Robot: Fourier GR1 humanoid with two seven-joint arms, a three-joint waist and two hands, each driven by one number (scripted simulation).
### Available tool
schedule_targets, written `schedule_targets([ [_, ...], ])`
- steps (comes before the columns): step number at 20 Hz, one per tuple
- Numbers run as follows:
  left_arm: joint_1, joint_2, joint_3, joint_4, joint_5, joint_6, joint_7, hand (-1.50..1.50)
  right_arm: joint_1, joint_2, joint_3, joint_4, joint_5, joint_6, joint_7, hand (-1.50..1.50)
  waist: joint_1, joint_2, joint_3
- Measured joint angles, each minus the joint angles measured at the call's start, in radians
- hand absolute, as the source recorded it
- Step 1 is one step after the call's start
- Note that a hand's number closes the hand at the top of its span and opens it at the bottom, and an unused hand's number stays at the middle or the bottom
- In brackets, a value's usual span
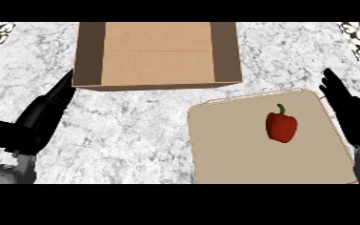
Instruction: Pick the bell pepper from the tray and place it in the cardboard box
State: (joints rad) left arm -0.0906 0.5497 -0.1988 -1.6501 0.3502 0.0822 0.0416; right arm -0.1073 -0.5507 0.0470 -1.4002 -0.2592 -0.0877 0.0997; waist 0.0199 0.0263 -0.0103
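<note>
I see the pepper (281,127) lying on the tray (232,157), lower right of frame, untouched. Box (156,55) open at upper center, apart from tray. L hand (44,114) at left edge, R hand (340,100) at right edge — both w/ fingers straight, holding nothing.

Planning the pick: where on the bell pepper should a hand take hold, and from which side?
Probably around the red body of the bell pepper, across its narrower width, coming from above with the right hand, which is nearest. The pepper lies flat on the tray, its thin green stem pointing toward the cardboard box, and nothing crowds it.
</note>
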Motion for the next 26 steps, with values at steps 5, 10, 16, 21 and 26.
schedule_targets([
  [5, -0.031, -0.026, -0.035, 0.016, -0.058, 0.018, 0.0, 0.0, 0.019, 0.143, 0.01, -0.074, 0.101, -0.279, 0.031, -1.5, -0.038, -0.024, 0.006],
  [10, -0.037, -0.035, -0.065, 0.016, -0.086, 0.022, -0.001, 0.0, 0.084, 0.125, 0.007, -0.07, 0.303, -0.505, 0.018, -1.5, -0.088, -0.035, -0.001],
  [16, -0.051, -0.063, -0.107, 0.02, -0.118, 0.032, 0.003, 0.0, 0.219, 0.095, 0.114, -0.048, 0.661, -0.735, 0.104, -1.5, -0.081, -0.031, -0.007],
  [21, -0.059, -0.074, -0.119, 0.024, -0.135, 0.039, 0.008, 0.0, 0.295, 0.093, 0.17, -0.112, 0.9, -0.783, 0.25, -1.5, -0.08, -0.033, -0.009],
  [26, -0.062, -0.084, -0.125, 0.027, -0.147, 0.047, 0.004, 0.0, 0.363, 0.126, 0.232, -0.239, 1.06, -0.69, 0.43, -1.5, -0.077, -0.035, -0.009],
])
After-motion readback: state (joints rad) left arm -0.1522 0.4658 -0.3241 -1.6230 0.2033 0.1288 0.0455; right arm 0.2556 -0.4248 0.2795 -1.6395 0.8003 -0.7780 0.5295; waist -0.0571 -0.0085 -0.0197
